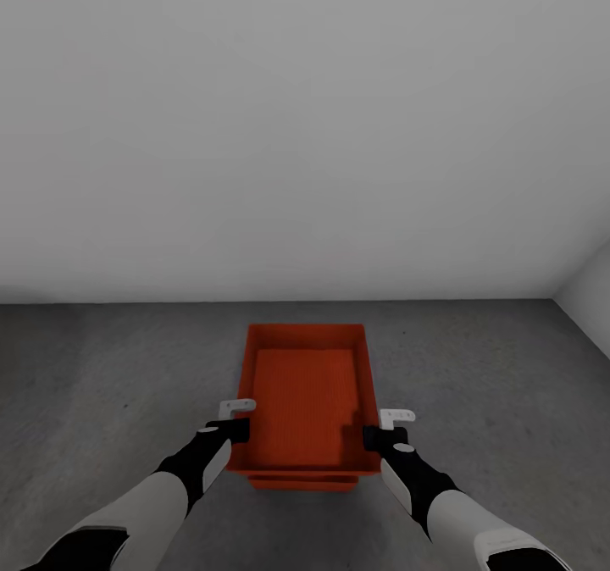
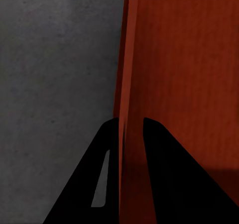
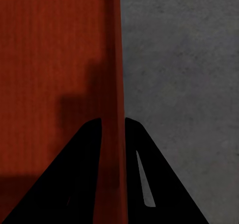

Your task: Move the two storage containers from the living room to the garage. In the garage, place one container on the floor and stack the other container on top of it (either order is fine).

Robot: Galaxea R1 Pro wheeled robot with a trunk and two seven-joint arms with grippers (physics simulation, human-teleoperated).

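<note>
A red-orange open-top storage container (image 1: 305, 393) sits low over the dark grey garage floor (image 1: 119, 368), straight ahead of me. Under its near end shows the rim of a second red-orange container (image 1: 301, 483), lined up with it. My left gripper (image 1: 240, 429) is shut on the upper container's left wall; in the left wrist view its black fingers (image 2: 164, 174) straddle that thin wall (image 2: 124, 74). My right gripper (image 1: 373, 435) is shut on the right wall, the fingers (image 3: 79, 174) clamping it (image 3: 113, 59). I cannot tell whether the upper container rests on the lower one.
A plain grey-white wall (image 1: 305, 130) stands behind the containers. A second wall (image 1: 593, 296) meets it at the far right corner. Bare concrete spreads to both sides of the containers.
</note>
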